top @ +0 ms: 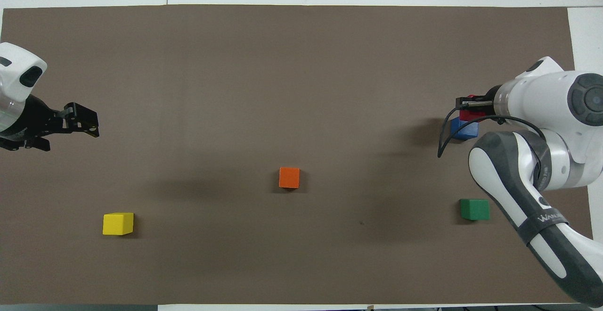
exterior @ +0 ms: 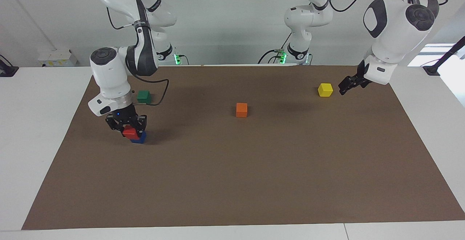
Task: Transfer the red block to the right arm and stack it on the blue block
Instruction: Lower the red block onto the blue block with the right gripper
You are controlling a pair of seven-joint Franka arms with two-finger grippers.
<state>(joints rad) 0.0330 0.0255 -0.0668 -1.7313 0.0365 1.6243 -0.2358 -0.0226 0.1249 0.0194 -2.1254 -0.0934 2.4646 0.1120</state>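
Note:
The red block point(exterior: 129, 132) point(top: 471, 115) is held in my right gripper point(exterior: 128, 131), which is shut on it and points straight down. Directly under it sits the blue block point(exterior: 139, 139) point(top: 464, 130) on the brown mat, toward the right arm's end of the table. The red block hangs low over the blue block's top; whether they touch I cannot tell. My left gripper point(exterior: 348, 86) point(top: 81, 123) is open and holds nothing, raised over the mat's edge at the left arm's end, beside the yellow block point(exterior: 325, 90).
An orange block point(exterior: 241, 110) point(top: 289, 177) lies mid-mat. A green block point(exterior: 144, 96) point(top: 474, 209) sits nearer to the robots than the blue block. The yellow block point(top: 118, 223) lies near the left arm's end. The brown mat point(exterior: 254, 182) covers the table.

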